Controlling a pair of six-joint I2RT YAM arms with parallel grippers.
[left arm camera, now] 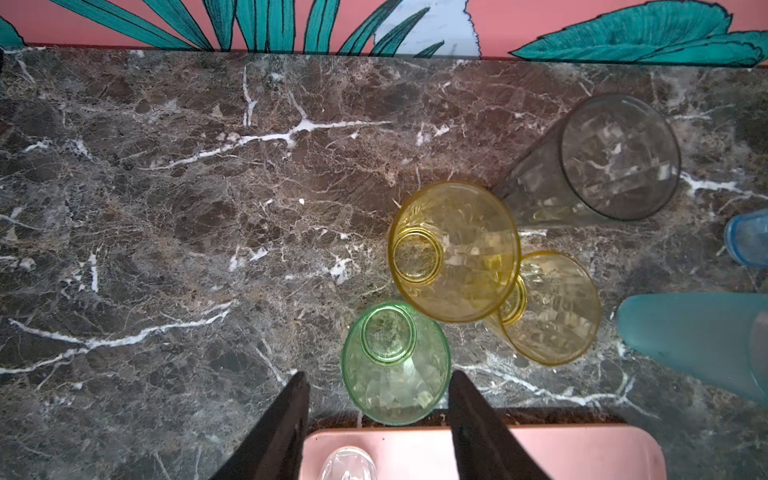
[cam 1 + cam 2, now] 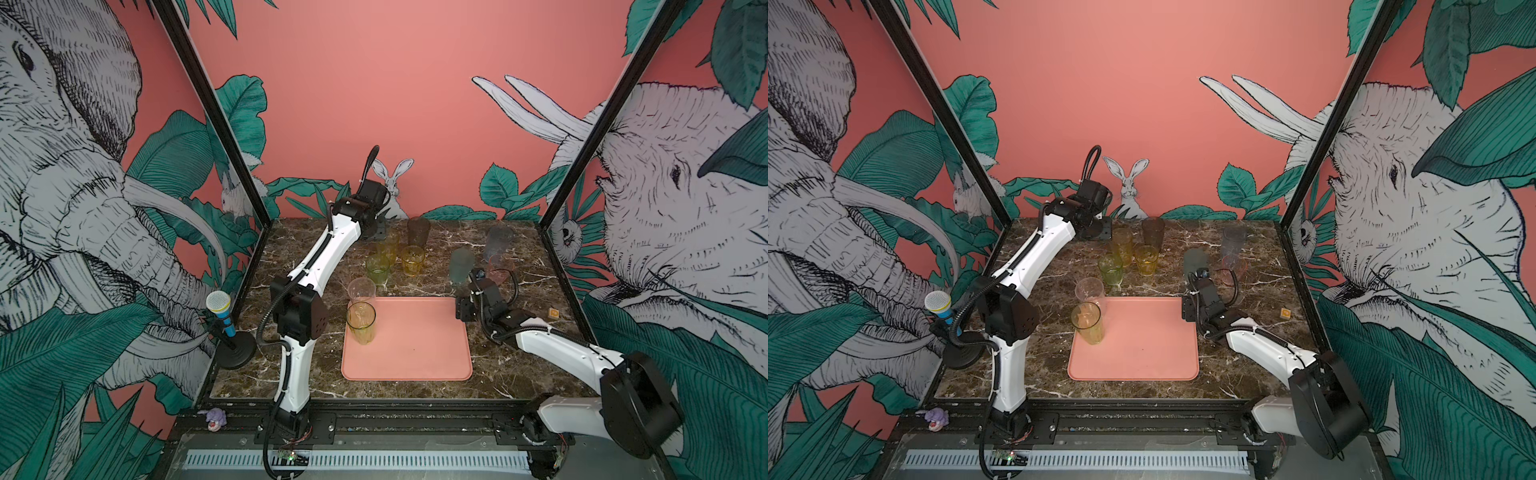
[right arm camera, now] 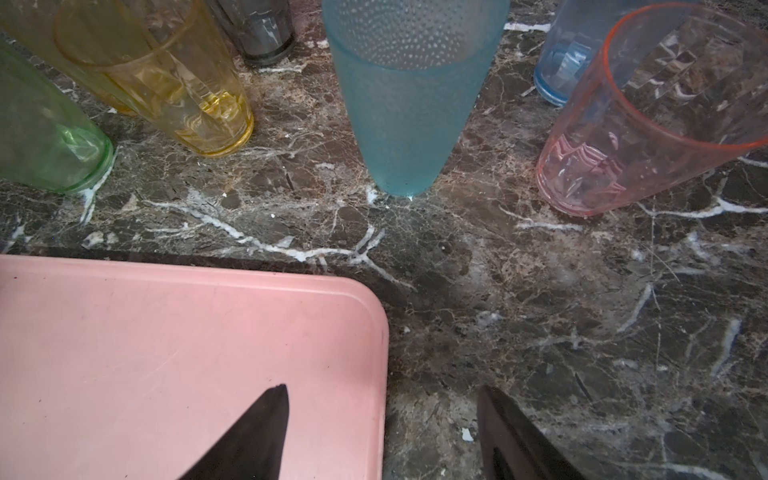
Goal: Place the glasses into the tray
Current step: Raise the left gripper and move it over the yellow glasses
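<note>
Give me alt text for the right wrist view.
The right gripper hangs open over the edge of the tray; beyond it stand a teal tumbler, a pink tumbler, an amber tumbler and a green tumbler on the marble table.

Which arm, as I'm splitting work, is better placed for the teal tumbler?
Likely right: the right gripper hangs open over the tray corner, facing the teal tumbler; the left gripper hovers by the green glass.

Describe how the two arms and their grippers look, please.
Both the left arm and right arm have white shells with black joint housings. A black ribbed cable runs along each. The left gripper and right gripper have black fingers tapering to points.
</note>
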